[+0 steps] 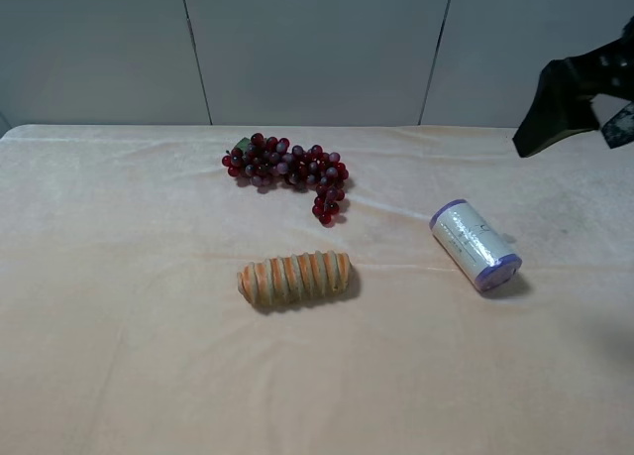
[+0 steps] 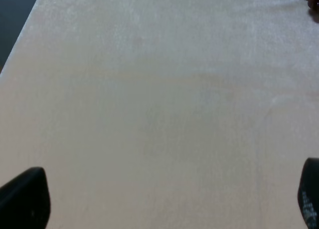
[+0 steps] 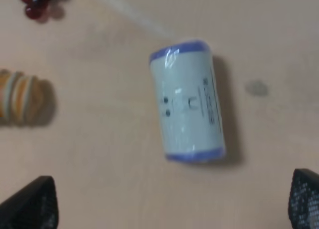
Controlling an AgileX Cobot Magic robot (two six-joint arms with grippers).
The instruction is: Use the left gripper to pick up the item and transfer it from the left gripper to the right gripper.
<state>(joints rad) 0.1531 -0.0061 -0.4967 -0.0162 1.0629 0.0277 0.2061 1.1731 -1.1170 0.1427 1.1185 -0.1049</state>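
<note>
Exterior high view: the item [image 1: 475, 245], a cream-white cylinder in shiny wrap with purple-blue ends, lies on its side on the cream tablecloth [image 1: 119, 356], on the right half of the table and tilted diagonally. A striped orange-tan bread roll [image 1: 295, 279] lies near the middle of the cloth, well apart from the item, and a bunch of dark red grapes [image 1: 287, 170] sits beyond the roll, toward the grey back wall [image 1: 317, 49]. Part of a black arm [image 1: 570, 98] hangs in the upper right corner, above the table and clear of everything on it.

Right wrist view: the right gripper [image 3: 172, 204] hovers over the item [image 3: 188, 102], its two black fingertips [image 3: 32, 204] spread wide at the frame's edges and holding nothing. Tiny print runs along the wrap. One end of the bread roll [image 3: 20, 97] and a few grapes [image 3: 35, 2] show at the margins.

Left wrist view: the left gripper [image 2: 167, 201] hangs over bare cloth [image 2: 159, 109], its fingertips [image 2: 25, 199] wide apart and empty. A few grapes [image 2: 314, 2] peek in at one corner, and the table's edge shows against a dark floor [image 2: 12, 19].
</note>
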